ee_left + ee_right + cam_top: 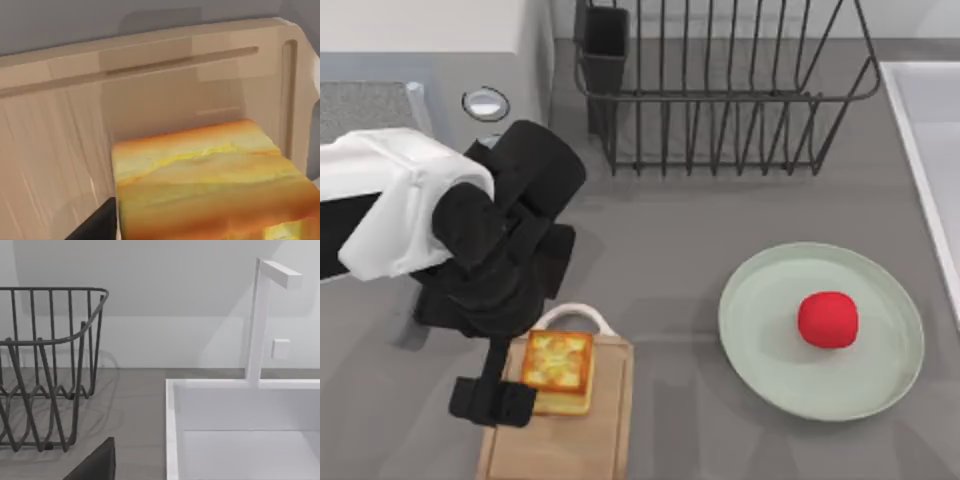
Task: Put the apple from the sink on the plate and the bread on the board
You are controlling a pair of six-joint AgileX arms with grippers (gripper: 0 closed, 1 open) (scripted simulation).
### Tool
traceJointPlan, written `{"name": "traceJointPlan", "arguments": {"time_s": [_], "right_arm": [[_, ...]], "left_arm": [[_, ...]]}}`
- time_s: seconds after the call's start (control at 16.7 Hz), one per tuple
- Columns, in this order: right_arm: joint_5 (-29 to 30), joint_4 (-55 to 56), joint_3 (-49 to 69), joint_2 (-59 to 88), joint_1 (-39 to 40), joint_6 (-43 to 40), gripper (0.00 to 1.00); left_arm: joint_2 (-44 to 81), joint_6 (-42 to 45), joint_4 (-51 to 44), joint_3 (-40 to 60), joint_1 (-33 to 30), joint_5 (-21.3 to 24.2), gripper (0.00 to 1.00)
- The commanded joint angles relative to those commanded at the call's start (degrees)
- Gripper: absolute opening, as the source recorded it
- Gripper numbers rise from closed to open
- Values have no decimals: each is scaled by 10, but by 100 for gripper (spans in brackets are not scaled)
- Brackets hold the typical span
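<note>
Grey worktop carries the board (pixel 560 440) with the bread (pixel 558 371) on it between my left jaws (pixel 525 385), apparently clamped; lifting before letting go would drag it off, while the apple (pixel 828 319) sits on the plate (pixel 760 340).

The left arm (pixel 440 220) hides the left gripper (pixel 525 385); one dark finger (pixel 495 400) pokes out beside the bread (pixel 558 372), so how the fingers stand cannot be told. That arm also covers the far left corner of the board (pixel 590 430), and the top view's lower edge cuts the board off. In the left wrist view the bread (pixel 210 185) runs out of the picture. The sink (pixel 930 150) is cut by the right edge. The dish rack (pixel 720 90) is cropped at the top. The right wrist view shows part of the sink (pixel 240 430) and of the rack (pixel 45 365).
</note>
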Motion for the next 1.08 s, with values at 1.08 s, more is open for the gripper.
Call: {"name": "traceJointPlan", "arguments": {"time_s": [1.08], "right_arm": [[0,0,0,0,0,0,100]], "left_arm": [[-784,996,358,-491,301,6,100]]}}
